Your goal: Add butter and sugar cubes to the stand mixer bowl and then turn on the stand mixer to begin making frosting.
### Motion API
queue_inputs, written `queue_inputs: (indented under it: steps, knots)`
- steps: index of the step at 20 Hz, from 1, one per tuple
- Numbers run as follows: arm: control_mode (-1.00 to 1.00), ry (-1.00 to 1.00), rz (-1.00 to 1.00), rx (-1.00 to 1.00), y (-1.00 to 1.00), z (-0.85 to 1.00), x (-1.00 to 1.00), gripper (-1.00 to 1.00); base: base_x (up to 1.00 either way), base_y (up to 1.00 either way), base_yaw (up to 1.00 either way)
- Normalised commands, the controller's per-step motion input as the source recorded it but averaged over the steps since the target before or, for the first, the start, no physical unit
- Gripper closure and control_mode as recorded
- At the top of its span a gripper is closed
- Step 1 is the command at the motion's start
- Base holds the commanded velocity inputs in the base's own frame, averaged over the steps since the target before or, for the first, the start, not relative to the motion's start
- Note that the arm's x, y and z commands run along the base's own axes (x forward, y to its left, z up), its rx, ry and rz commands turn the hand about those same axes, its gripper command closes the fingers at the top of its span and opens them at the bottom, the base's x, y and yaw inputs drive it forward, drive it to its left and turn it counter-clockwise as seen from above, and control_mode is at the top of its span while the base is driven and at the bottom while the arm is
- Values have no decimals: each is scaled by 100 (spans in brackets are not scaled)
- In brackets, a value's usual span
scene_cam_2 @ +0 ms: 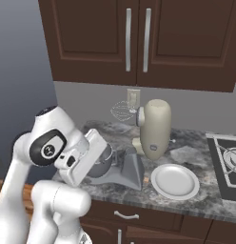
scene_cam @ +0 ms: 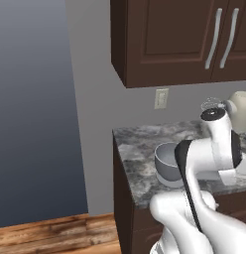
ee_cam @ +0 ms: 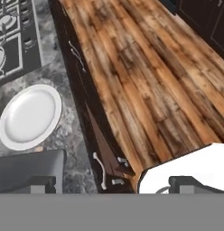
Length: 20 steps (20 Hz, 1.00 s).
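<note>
Currently the two-finger gripper (ee_cam: 111,184) stands with its small dark finger tips (ee_cam: 38,184) spread wide and nothing between them. Beyond the left tip lies the flat round white plate (ee_cam: 29,116), resting on the speckled grey stone counter (ee_cam: 68,135). The deep round grey metal stand mixer bowl (scene_cam: 166,159) sits on the flat grey base of the cream-beige stand mixer (scene_cam_2: 154,128), close beside the arm's forearm. No butter or sugar can be made out. Risk: the fingers point away from the bowl toward the wooden floor (ee_cam: 150,81); a wide reorienting swing could strike the bowl or mixer head
</note>
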Motion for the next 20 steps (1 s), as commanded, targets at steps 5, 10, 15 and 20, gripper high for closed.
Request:
queue_inputs:
  steps: [5,10,15,20]
  knots:
    - [-100,-8,0,2,-83,-35,-74,-100,0,0,0]
    - [-100,-10,0,3,-71,-47,-79,-100,0,0,0]
    - [-100,-16,0,6,-54,-32,-58,-100,0,0,0]
    - [-100,-20,0,12,-37,-8,-21,-100,0,0,0]
